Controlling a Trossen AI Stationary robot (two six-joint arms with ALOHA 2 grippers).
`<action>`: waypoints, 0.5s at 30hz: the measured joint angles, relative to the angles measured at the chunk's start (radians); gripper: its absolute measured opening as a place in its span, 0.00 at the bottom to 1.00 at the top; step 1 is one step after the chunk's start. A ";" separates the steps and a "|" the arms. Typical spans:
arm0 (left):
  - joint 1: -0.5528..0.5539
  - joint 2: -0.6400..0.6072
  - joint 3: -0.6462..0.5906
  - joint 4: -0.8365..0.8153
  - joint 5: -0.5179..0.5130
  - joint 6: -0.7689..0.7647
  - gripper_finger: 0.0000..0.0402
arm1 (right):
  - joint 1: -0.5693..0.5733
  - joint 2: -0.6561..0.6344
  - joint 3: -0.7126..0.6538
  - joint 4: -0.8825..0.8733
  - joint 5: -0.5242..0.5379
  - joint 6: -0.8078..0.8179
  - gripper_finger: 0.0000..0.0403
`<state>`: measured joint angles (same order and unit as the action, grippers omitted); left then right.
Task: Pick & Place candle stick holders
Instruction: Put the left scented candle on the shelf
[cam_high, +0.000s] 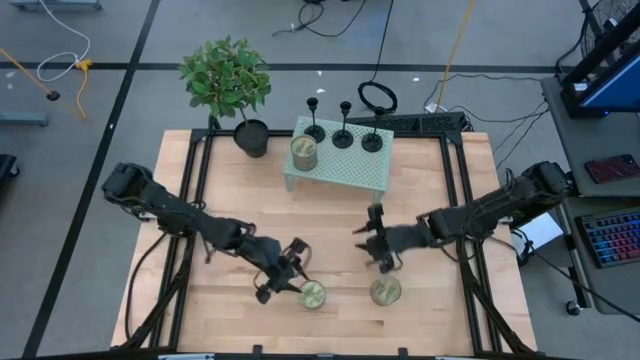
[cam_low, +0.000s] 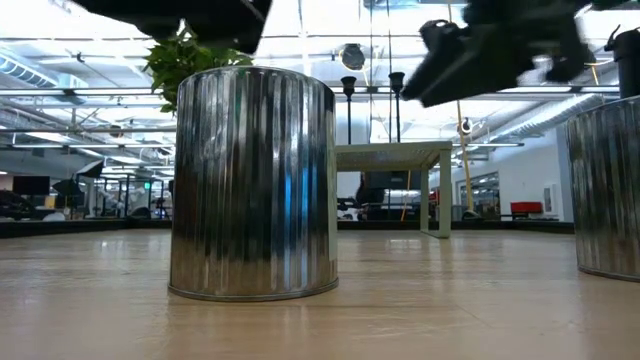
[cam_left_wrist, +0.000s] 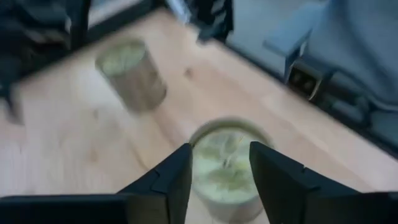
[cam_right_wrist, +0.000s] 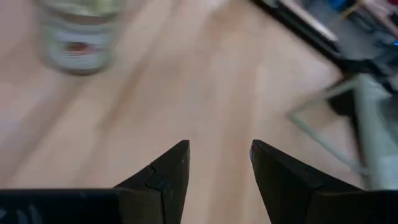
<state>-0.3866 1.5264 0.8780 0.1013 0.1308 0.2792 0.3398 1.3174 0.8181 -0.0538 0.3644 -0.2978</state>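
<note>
1. On the desk's (cam_high: 240, 220) far side, three candle stick holders (cam_high: 343, 131) stand upright, stems vertical, on a small pale stand (cam_high: 340, 165).
2. Right end effector (cam_high: 378, 243), spread and empty, looks nearer them.
3. Left end effector (cam_high: 290, 270), spread, is above and just beside a jar candle (cam_high: 313, 294).

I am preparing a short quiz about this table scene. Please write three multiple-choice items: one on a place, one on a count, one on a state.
1. Where do the black candle stick holders stand?
A. on the small green table
B. on the bare wood by the left arm
C. in the plant pot

2. How many jar candles are on the small green table?
A. none
B. one
C. three

3. How is the left end effector?
A. shut on a holder
B. open beside a jar candle
C. out of view

Key: 1 A, all three line its far edge. 2 B, only one jar candle sits there. 3 B, its fingers are spread at the near jar candle.
</note>
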 joint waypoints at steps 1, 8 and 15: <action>0.001 0.021 0.033 -0.049 -0.007 -0.015 0.43 | -0.025 -0.002 0.000 0.011 -0.001 -0.010 0.41; -0.014 0.145 0.205 -0.234 0.030 -0.054 0.38 | -0.166 -0.005 0.000 0.021 -0.196 -0.024 0.41; -0.014 0.179 0.212 -0.228 0.060 -0.149 0.29 | -0.203 -0.005 0.000 0.020 -0.239 -0.080 0.41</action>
<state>-0.4007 1.7050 1.0897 -0.1265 0.1912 0.1307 0.1370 1.3128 0.8181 -0.0338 0.1252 -0.3777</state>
